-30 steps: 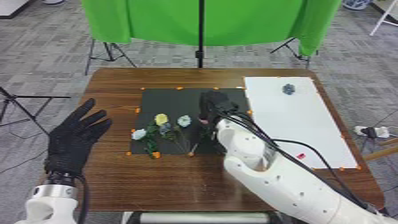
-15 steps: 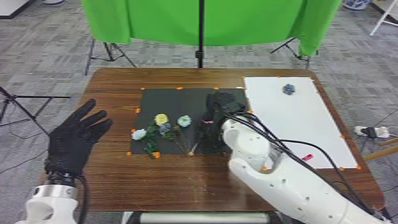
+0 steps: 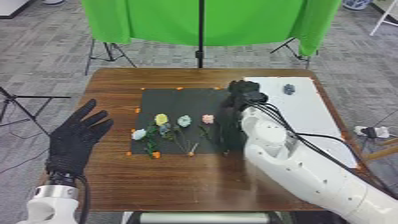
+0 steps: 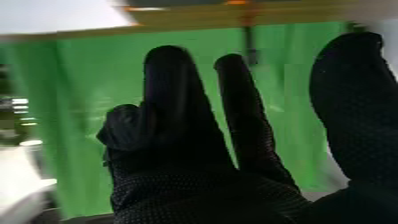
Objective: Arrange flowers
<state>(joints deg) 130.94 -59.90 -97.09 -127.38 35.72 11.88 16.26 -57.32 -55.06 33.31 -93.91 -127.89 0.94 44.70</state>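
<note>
Here's the right hand (image 3: 246, 94), just above centre-right in the head view, over the border where the dark mat (image 3: 178, 100) meets the white sheet (image 3: 311, 117). In the right wrist view two fingers stand straight, the thumb is well apart from them, and nothing is in the grasp. Over at the left of the head view, the left hand (image 3: 74, 137) is spread with its fingers apart and is empty too.

And the flowers! Left of centre on the mat we have the white flower (image 3: 139, 134), the yellow flower (image 3: 161, 119), the dusky blue flower (image 3: 164, 128), the pale blue flower (image 3: 184, 120) and, a little apart from them, the pink flower (image 3: 208, 119), heads up the frame, stems down. One more, the blue-grey flower (image 3: 289, 89), lies on the sheet at upper right, and that looks like the next pick, with most of the row laid out.

How will it handle? Very light, I'd say, with a soft head that crushes easily and a thin, fairly stiff stem that could roll or slip against glove fabric. So pinch the stem just below the bloom, thumb against fingertips, and don't squeeze the petals. Grip too low and the head may swing; set it down carelessly and it could nudge the pink one.
</note>
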